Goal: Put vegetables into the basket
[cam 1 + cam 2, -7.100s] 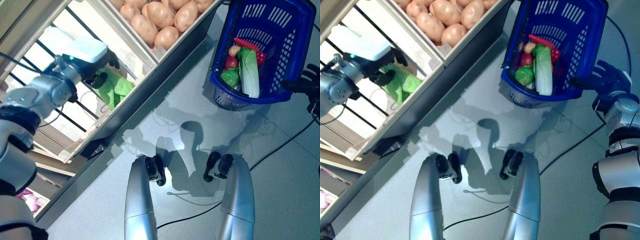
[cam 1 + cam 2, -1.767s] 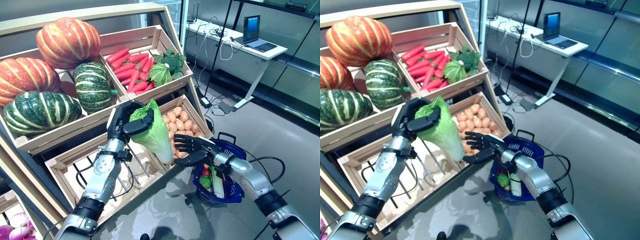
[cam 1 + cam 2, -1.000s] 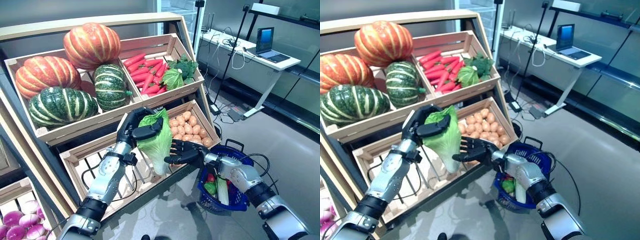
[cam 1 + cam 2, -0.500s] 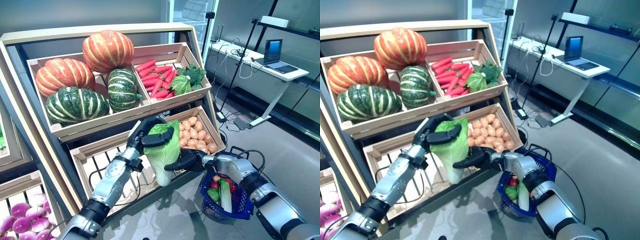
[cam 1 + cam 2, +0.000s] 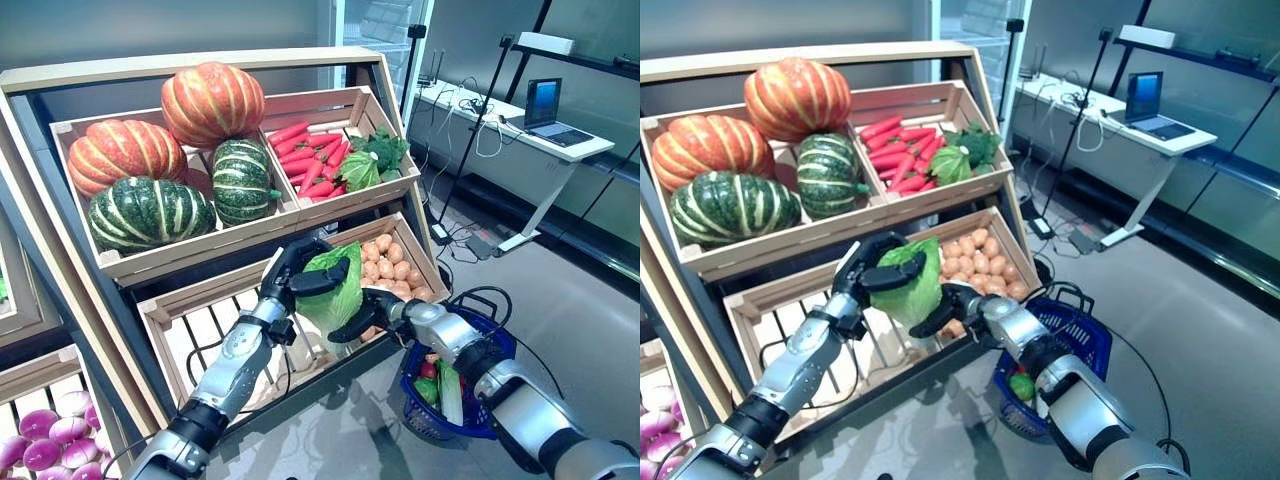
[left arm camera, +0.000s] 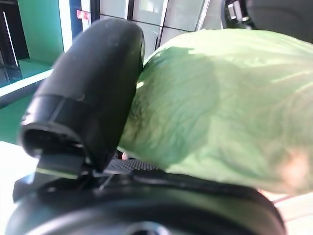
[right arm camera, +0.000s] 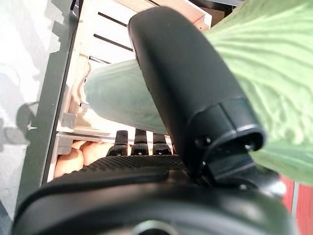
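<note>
A pale green lettuce (image 5: 336, 288) hangs in front of the lower wooden crates, held in my left hand. My left hand (image 5: 288, 274) is shut on its top, and the thumb (image 6: 93, 93) presses on the leaves. My right hand (image 5: 366, 318) has come in from the right and rests open against its lower part, with the thumb (image 7: 181, 93) on the leaf and the fingers under the stalk. The blue basket (image 5: 503, 342) stands on the floor at the lower right. It holds a long white-green vegetable (image 5: 450, 390), a red one and a green one.
The stand has crates of pumpkins (image 5: 210, 100), carrots (image 5: 315, 150) and potatoes (image 5: 388, 262). A slatted lower crate (image 5: 195, 335) lies behind the left arm. Purple bulbs (image 5: 40, 450) lie at the lower left. A desk with a laptop (image 5: 545, 100) stands far right.
My right hand has moved left onto the lettuce and rests open against its lower part. My left hand still holds the top. The camera view has shifted greatly.
</note>
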